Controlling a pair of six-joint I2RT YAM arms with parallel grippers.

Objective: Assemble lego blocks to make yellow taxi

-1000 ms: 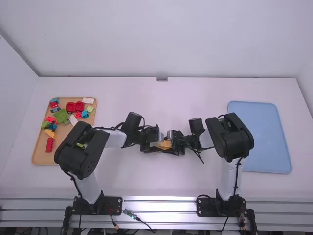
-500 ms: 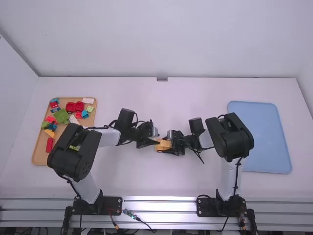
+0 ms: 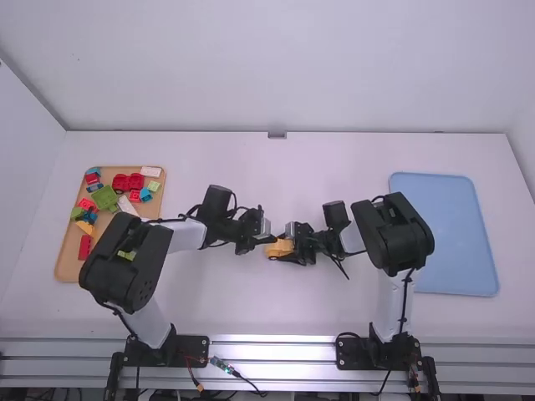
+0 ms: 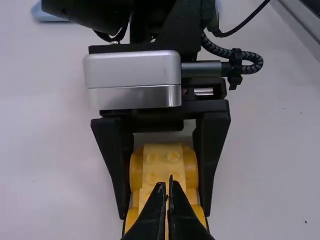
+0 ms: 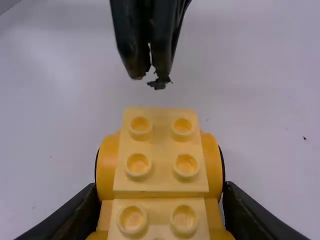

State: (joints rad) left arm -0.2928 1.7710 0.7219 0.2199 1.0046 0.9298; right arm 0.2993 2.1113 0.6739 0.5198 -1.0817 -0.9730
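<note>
- While the white table [image 3: 251,309] stretches out between two trays, we find the yellow assembly [image 3: 277,249] at its middle, between the two arms
- We see the right gripper [image 3: 286,248] clamped on this assembly, one finger along each side
- We see the left gripper [image 3: 272,240] just to the left of it, its fingers drawn together and holding nothing
- In the right wrist view we make out pale studded blocks [image 5: 161,167] between deeper yellow rounded parts [image 5: 108,167], with table visible between them and the left gripper's tips
- Over on the left we have the wooden tray [image 3: 68,266], with a long red block [image 3: 84,246] near and a green piece [image 3: 104,198] farther off
- On the far right side we have the blue tray [image 3: 447,238]
</note>
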